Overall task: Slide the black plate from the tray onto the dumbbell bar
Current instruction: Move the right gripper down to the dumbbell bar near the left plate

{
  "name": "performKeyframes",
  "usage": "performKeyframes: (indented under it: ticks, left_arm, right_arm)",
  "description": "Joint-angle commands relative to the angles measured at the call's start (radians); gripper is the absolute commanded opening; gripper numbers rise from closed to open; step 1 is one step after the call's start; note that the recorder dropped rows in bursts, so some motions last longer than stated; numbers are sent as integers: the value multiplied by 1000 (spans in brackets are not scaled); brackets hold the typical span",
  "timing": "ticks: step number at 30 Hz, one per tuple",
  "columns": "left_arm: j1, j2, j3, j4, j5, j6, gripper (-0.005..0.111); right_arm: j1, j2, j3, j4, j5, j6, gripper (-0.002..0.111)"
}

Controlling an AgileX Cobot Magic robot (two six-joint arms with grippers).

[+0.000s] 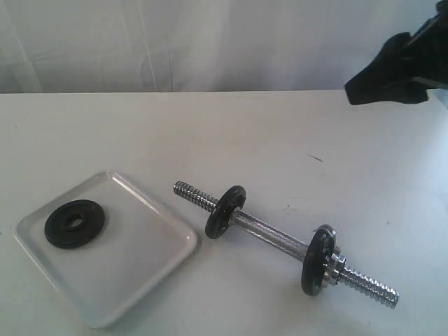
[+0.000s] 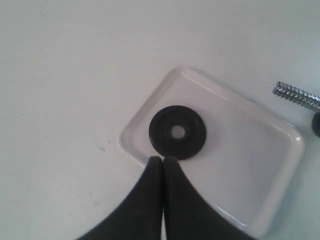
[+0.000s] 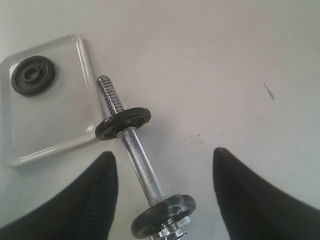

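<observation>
Left wrist view: left end effector (image 2: 162, 159) clenched above tray (image 2: 260, 150); right end effector (image 3: 162, 152) released

Surface: white matte table (image 1: 280, 126), flat and plain
Marks: a short dark scratch (image 1: 316, 158) right of the middle, and faint specks near the bar
Left front: the tray (image 1: 133, 248), glossy white and square with rounded corners, lies flat and is turned cornerwise
Right of it: the dumbbell bar (image 1: 269, 231), chrome, lies slantwise, one threaded end near the tray, the other toward the front right
Bar's footing: two black discs; the leaning disc (image 1: 225, 211) is just beside the tray's corner, contact unclear; the upright disc (image 1: 318, 259) stands against a chrome collar nut (image 1: 337, 264)
</observation>
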Motion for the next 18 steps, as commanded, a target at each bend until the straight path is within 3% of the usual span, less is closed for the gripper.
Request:
performKeyframes:
  ticks: [1, 8, 15, 18]
  left_arm:
    - [-9, 92, -11, -10, 25, 29, 9]
    - [-9, 199, -11, -49, -5, 29, 48]
    - [-9, 289, -11, -95, -19, 31, 52]
    - [-9, 331, -11, -102, -8, 31, 52]
  right_arm:
    - [49, 87, -52, -31, 10, -27, 56]
    - [146, 222, -69, -29, -44, -124, 56]
    - [220, 358, -73, -29, -98, -167, 56]
    - [258, 458, -138, -116, 48, -129, 56]
